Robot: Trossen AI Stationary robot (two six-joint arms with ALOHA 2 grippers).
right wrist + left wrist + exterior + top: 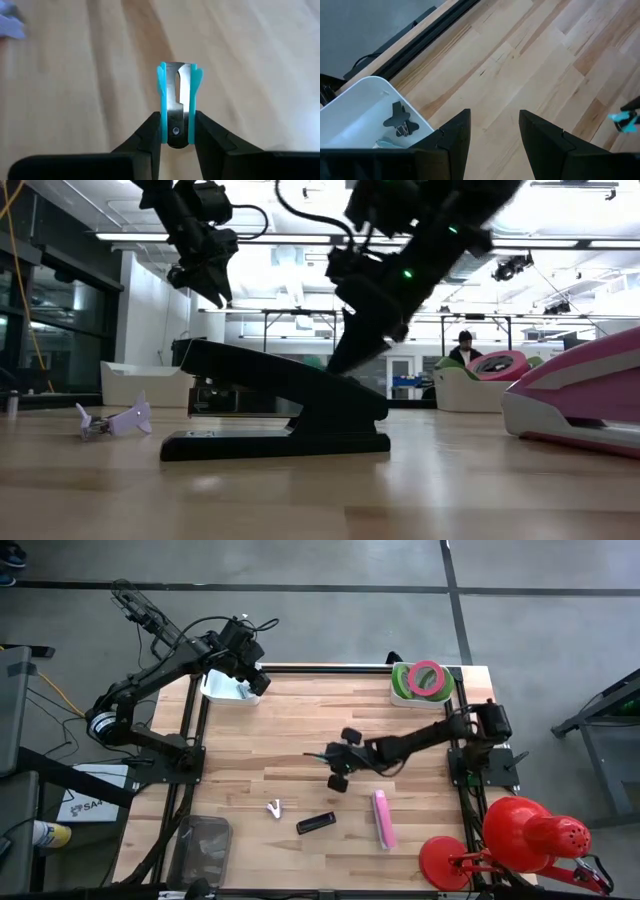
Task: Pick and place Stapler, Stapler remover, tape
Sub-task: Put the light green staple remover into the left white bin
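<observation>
A teal stapler remover [177, 92] with metal jaws hangs above the table's middle, and my right gripper [176, 120] is shut on it; in the high view that gripper [325, 755] reaches in from the right. My left gripper [494, 132] hovers open over the far left corner, beside a white bin [355, 115] with a black stapler remover [400, 120] lying in it. A black stapler [315, 823], a pink stapler [383, 818] and a pale stapler remover [275, 808] lie flat on the table near the front. Green and pink tape rolls [425, 680] sit in a bin at the far right. My right gripper pinches the teal stapler remover by its hinged end [175, 134] between its two fingers [150, 135], one on each teal side. The open jaw end points away from the gripper. The remover is lifted clear of the table.
A red desk lamp [520, 840] stands at the front right corner, and a clear container [205, 840] at the front left. Bare wood lies between the two arms in the table's middle.
</observation>
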